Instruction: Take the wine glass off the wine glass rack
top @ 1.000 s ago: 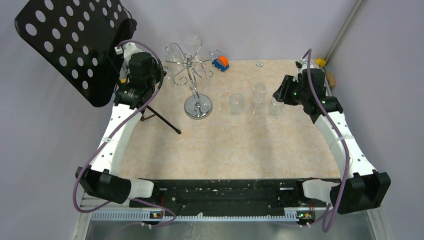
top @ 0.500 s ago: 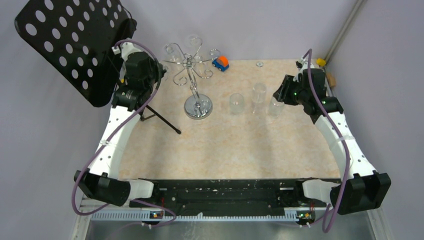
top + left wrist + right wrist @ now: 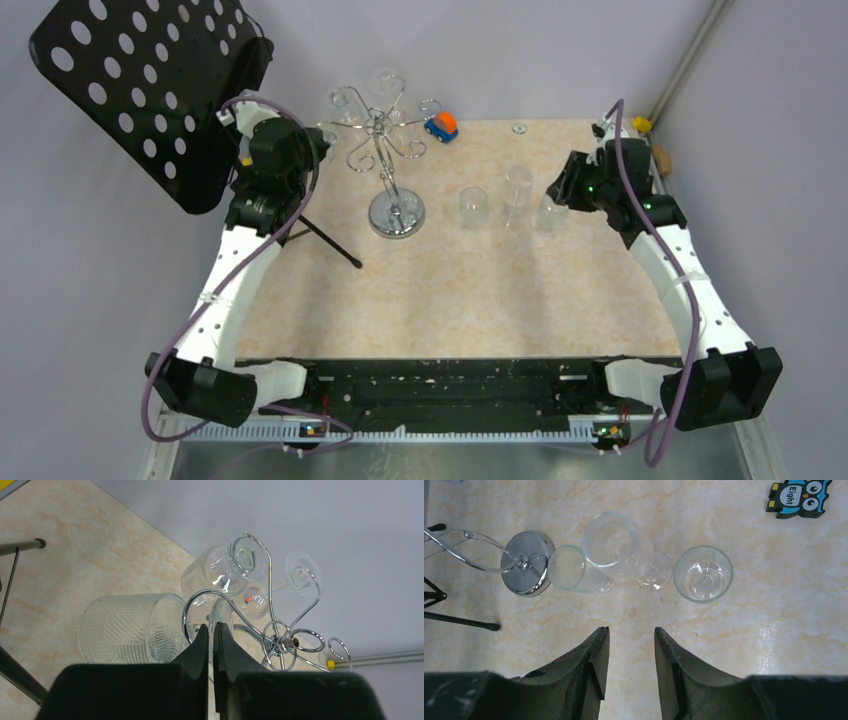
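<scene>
The chrome wine glass rack [image 3: 385,135] stands at the back left on its disc base [image 3: 397,213]. Its hub [image 3: 287,642] and base [image 3: 526,562] show in the wrist views. My left gripper [image 3: 318,142] is at the rack's left arm. In the left wrist view the gripper [image 3: 214,630] is shut on the thin foot of a wine glass whose ribbed bowl [image 3: 125,627] lies to the left. A curled rack arm [image 3: 192,607] loops beside it. Two more glasses [image 3: 225,572] [image 3: 300,575] hang on the rack. My right gripper [image 3: 630,630] is open and empty, above the table.
A black perforated music stand [image 3: 140,90] stands left of the left arm, its tripod leg [image 3: 330,240] on the table. Three glasses [image 3: 473,207] [image 3: 518,190] [image 3: 551,215] stand right of the rack. A toy car [image 3: 441,125] sits at the back. An owl tile [image 3: 799,497] lies at the right.
My left gripper has risen a little and closed. The right arm has not moved.
</scene>
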